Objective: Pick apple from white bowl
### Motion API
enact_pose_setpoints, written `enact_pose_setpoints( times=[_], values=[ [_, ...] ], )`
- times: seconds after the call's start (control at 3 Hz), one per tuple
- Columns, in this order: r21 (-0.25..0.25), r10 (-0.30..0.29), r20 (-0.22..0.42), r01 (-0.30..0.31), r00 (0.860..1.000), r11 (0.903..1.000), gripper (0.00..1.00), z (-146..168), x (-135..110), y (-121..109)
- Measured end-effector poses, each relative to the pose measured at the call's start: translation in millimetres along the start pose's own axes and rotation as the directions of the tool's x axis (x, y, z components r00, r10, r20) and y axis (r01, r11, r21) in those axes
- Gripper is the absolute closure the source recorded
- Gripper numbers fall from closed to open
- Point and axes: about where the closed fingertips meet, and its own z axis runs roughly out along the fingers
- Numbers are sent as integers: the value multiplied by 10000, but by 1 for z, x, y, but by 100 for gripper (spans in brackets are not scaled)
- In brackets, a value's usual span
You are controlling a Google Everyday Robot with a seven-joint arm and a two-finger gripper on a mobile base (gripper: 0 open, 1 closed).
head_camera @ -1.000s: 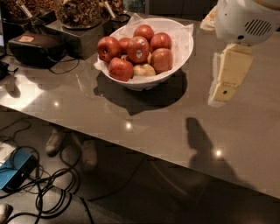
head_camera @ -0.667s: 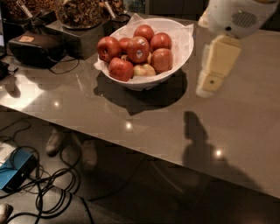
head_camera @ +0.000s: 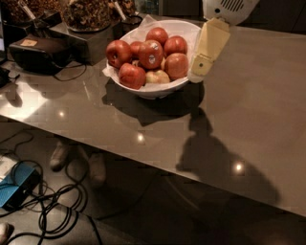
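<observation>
The white bowl (head_camera: 165, 87), lined with crinkled white paper, stands on the grey table and holds several red apples and a pale one. The apple (head_camera: 150, 53) with a small pale sticker sits on top, near the middle of the pile. My gripper (head_camera: 206, 52) hangs from the white arm at the top right. Its pale yellow finger (head_camera: 210, 44) hangs just off the bowl's right rim, right of the apples and a little above them. It touches no apple that I can see.
A pale yellowish apple (head_camera: 157, 76) lies at the bowl's front. Jars of dried food (head_camera: 88, 14) and a black case (head_camera: 40, 52) stand at the back left. The table's front edge (head_camera: 143, 160) runs diagonally; cables (head_camera: 52, 210) and a blue object lie on the floor.
My gripper has moved left, from over the table right of the bowl to the bowl's right rim. The view has not shifted, and the bowl sits where it was.
</observation>
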Motion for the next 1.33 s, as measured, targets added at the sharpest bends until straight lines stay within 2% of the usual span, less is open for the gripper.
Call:
enact_pose_setpoints(
  times=[0.33, 0.67, 1.0, 1.33],
  values=[
    [35, 50, 317, -52, 9995, 10000, 0, 5, -9, -5],
    [43, 154, 293, -156, 9995, 9999, 0, 12, -36, -18],
    [188, -451, 585, 440, 9973, 9989, 0, 16, -78, -23],
    [304, -375, 778, 353, 9963, 9989, 0, 17, -81, -26]
  ],
)
